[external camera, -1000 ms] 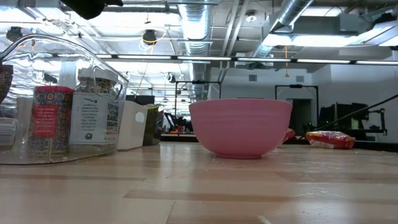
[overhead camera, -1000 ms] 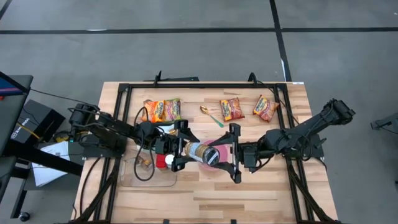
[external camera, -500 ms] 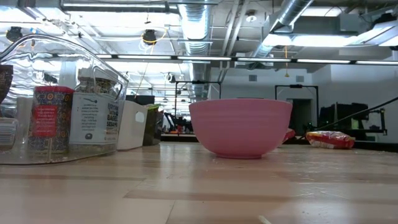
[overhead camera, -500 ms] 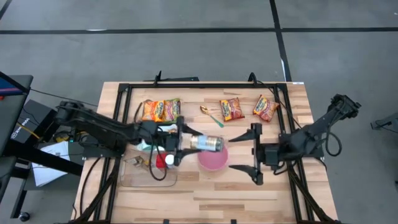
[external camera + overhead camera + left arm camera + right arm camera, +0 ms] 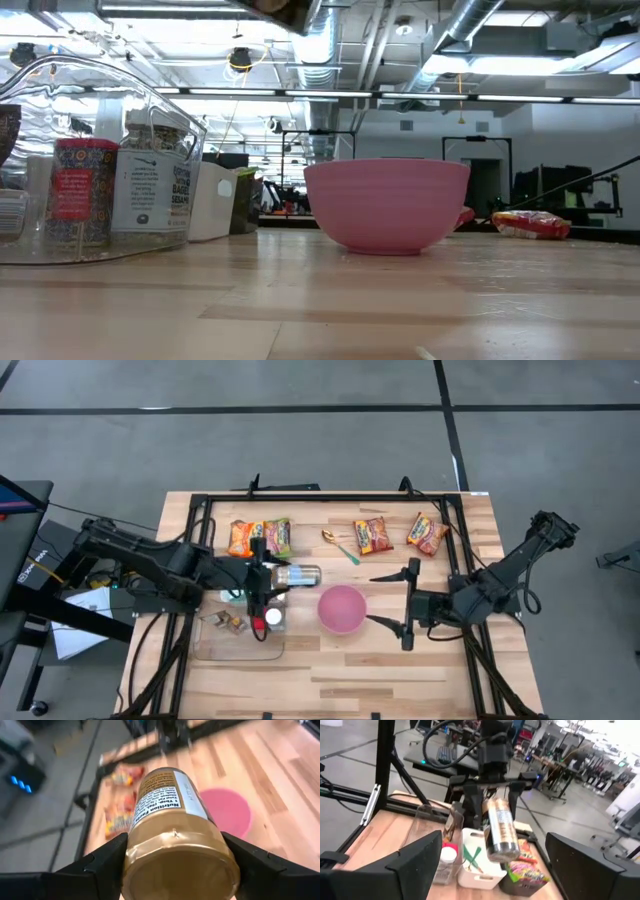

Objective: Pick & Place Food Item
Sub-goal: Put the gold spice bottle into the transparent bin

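The left end effector (image 5: 175, 870) grips a food jar (image 5: 296, 574), held on its side above the surface (image 5: 420, 660) beside the pink bowl (image 5: 342, 608). The right end effector (image 5: 405, 604) hangs open near the bowl's other side.

A light wooden table (image 5: 330, 675) with plank grain and a black frame around its edges carries everything. A pink bowl (image 5: 342, 608) sits near its middle. To the bowl's left lies a clear plastic tray (image 5: 215, 648) holding small jars. Along the far edge lie snack packets: a pair of orange and green packets (image 5: 259, 537) on the left, and two red packets (image 5: 373, 535) (image 5: 427, 533) on the right. A spoon (image 5: 340, 546) lies between the left pair and the red packets.
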Controlling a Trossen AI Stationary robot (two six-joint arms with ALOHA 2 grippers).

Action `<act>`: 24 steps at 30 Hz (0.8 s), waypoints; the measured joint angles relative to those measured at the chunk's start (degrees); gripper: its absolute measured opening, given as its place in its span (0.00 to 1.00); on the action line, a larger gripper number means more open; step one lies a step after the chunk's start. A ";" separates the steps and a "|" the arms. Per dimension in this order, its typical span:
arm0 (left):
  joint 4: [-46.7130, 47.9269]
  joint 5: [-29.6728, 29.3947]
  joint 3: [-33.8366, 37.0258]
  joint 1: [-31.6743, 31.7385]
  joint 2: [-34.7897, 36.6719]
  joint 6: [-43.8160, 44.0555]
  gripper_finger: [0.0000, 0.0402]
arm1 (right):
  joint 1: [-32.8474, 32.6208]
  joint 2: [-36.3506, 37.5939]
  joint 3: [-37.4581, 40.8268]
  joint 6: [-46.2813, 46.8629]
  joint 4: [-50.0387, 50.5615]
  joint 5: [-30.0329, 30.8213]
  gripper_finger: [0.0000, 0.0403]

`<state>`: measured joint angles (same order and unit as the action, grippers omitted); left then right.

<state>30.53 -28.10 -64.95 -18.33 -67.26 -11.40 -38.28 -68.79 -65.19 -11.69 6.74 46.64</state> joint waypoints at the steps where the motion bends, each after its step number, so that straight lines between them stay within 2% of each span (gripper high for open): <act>1: 3.27 -0.15 -1.37 0.02 -0.39 1.97 0.67 | 0.00 0.00 0.00 0.88 0.73 -0.02 0.86; 5: 17.83 -0.30 -6.15 0.00 -3.01 10.47 0.67 | 0.00 -0.02 0.00 3.83 3.35 -0.05 0.86; 9: 30.21 2.87 -10.56 -0.36 -6.15 20.31 0.67 | 0.04 -0.02 0.00 6.19 5.34 -0.02 0.86; 17: 49.03 17.08 -16.57 -5.21 -12.62 40.41 0.67 | 0.04 -0.02 0.00 8.68 7.89 -0.03 0.86; 24: 54.14 31.13 -18.64 -10.93 -15.32 57.15 0.67 | 0.15 0.75 -0.02 8.23 7.76 -0.03 0.86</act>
<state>84.66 3.04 -83.59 -29.25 -82.58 45.76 -38.13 -68.04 -65.21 -3.46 14.50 46.61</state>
